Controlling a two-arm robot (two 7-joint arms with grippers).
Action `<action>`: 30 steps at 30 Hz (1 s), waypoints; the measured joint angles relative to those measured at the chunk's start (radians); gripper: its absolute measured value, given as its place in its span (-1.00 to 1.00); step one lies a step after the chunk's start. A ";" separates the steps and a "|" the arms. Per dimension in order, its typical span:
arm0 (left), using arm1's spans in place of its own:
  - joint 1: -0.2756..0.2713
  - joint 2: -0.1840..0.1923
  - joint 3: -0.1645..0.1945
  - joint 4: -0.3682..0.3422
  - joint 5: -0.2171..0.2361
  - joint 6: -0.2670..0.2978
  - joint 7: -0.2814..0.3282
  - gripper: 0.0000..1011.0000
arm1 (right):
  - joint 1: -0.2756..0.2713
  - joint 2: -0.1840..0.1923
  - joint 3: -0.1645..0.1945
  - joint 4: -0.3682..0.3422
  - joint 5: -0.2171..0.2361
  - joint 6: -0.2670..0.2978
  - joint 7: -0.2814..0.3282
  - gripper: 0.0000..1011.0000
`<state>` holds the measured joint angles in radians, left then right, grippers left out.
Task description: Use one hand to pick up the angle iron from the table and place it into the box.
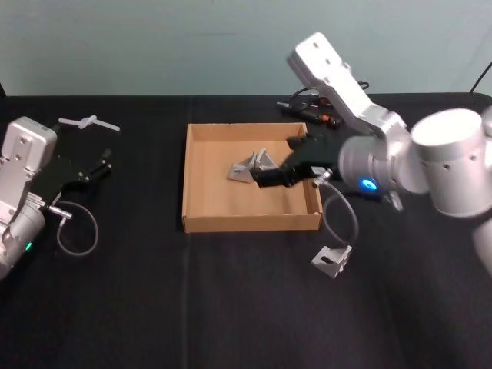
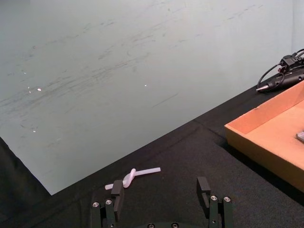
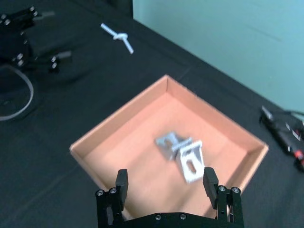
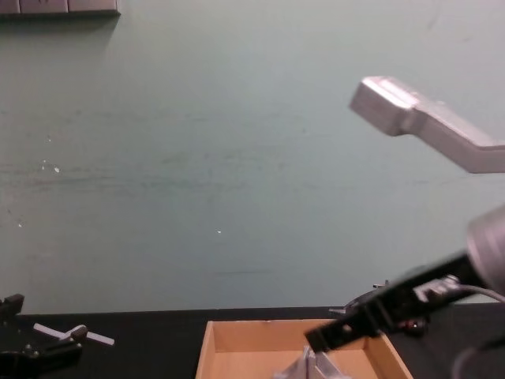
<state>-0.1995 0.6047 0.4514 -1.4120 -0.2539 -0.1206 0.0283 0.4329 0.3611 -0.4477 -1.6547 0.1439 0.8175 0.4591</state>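
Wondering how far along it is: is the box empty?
No, angle iron lies inside the box.

Flat black tabletop (image 1: 231, 307): matt, cloth-like, no glare. Shallow tan cardboard box (image 1: 250, 222): plain matt paperboard, smooth floor, raw cut rims. Silver-grey metal angle irons in the box (image 1: 250, 167): bare metal, dull sheen, slotted faces. Matching metal angle iron on the tabletop (image 1: 332, 260): same finish. Right gripper (image 3: 166, 178): black fingers, matt, small bright screw heads at the bases. Left gripper (image 2: 160, 185): alike. Silver-white arm housing (image 1: 450, 157): smooth, satin. Thin grey cable (image 1: 355, 221): smooth, faintly glossy. White knotted plastic piece (image 1: 88, 122): pale, smooth, plastic-looking. Pale green wall (image 2: 118, 71): matt, scuffed and streaked.
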 joint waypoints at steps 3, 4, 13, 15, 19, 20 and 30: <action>0.000 0.000 0.000 0.000 0.000 0.000 0.000 0.99 | -0.051 0.036 0.024 -0.066 0.011 0.026 0.005 0.98; 0.000 0.000 0.000 0.000 0.000 0.000 0.000 0.99 | -0.078 0.057 0.036 -0.099 0.016 0.040 0.007 0.98; 0.000 0.000 0.000 0.000 0.000 0.000 0.000 0.99 | -0.186 0.139 0.093 -0.212 0.042 0.117 0.023 0.98; 0.000 0.000 0.000 0.000 0.000 0.000 0.000 0.99 | -0.199 0.147 0.102 -0.225 0.048 0.125 0.027 0.98; 0.000 0.000 0.000 0.000 0.000 0.000 0.000 0.99 | -0.235 0.171 0.125 -0.265 0.066 0.147 0.036 0.98; 0.000 0.000 0.000 0.000 0.000 0.000 0.000 0.99 | -0.240 0.175 0.128 -0.272 0.069 0.150 0.037 0.98; 0.000 0.000 0.000 0.000 0.000 0.000 0.000 0.99 | -0.298 0.226 0.146 -0.349 0.088 0.174 0.043 0.98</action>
<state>-0.1996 0.6047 0.4514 -1.4120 -0.2539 -0.1205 0.0283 0.1346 0.5871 -0.3019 -2.0034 0.2316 0.9918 0.5023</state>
